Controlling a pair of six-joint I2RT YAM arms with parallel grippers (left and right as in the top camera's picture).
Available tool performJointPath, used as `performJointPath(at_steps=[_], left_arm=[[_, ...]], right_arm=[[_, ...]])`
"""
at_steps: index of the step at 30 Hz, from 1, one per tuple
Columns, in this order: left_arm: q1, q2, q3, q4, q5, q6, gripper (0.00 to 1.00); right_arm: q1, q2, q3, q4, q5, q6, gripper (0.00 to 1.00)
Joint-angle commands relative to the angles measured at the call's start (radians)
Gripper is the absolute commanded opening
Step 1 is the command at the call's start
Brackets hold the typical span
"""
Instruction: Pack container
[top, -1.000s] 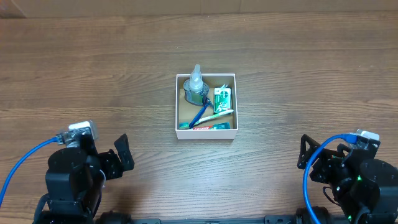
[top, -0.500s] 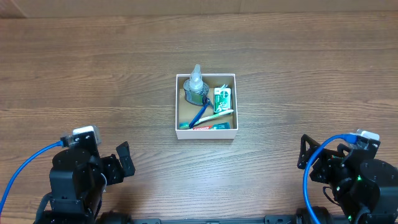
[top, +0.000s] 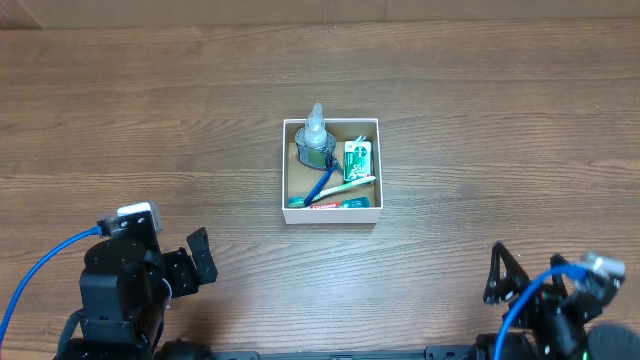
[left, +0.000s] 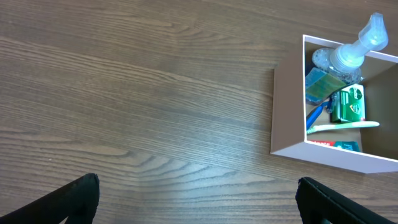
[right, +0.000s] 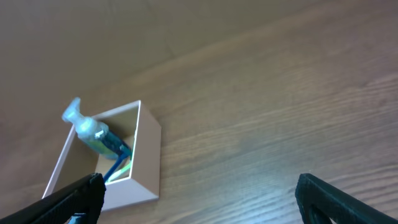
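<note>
By the tabletop's near left corner the left gripper rests, jaws apart and empty; the white box with a bottle stands mid-tabletop; near the right corner the right gripper also has its jaws apart.

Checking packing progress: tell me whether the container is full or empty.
Partly filled: the container holds a clear bottle, a green packet and a toothbrush.

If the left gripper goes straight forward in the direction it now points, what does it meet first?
Probably only the bare wooden table. The small white cardboard box lies to the right of the line of the left gripper, though depth is unclear.
</note>
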Motion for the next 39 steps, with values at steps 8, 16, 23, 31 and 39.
performJointPath(at_steps=[8, 16, 23, 31, 39], left_arm=[[0.004, 0.003, -0.006, 0.0, 0.008, 0.012, 1.0], [0.004, 0.003, -0.006, 0.0, 0.008, 0.012, 1.0], [0.004, 0.003, -0.006, 0.0, 0.008, 0.012, 1.0], [0.004, 0.003, -0.006, 0.0, 0.008, 0.012, 1.0], [0.004, 0.003, -0.006, 0.0, 0.008, 0.012, 1.0]], right_arm=[[0.005, -0.15, -0.282, 0.4, 0.018, -0.064, 1.0], [0.005, -0.15, -0.593, 0.935, 0.024, -0.09, 1.0], [-0.001, -0.15, -0.805, 1.242, 0.072, -0.165, 1.0], [-0.004, -0.151, -0.839, 1.051, -0.021, -0.161, 1.0], [-0.002, -0.151, -0.839, 1.049, -0.027, -0.161, 1.0]])
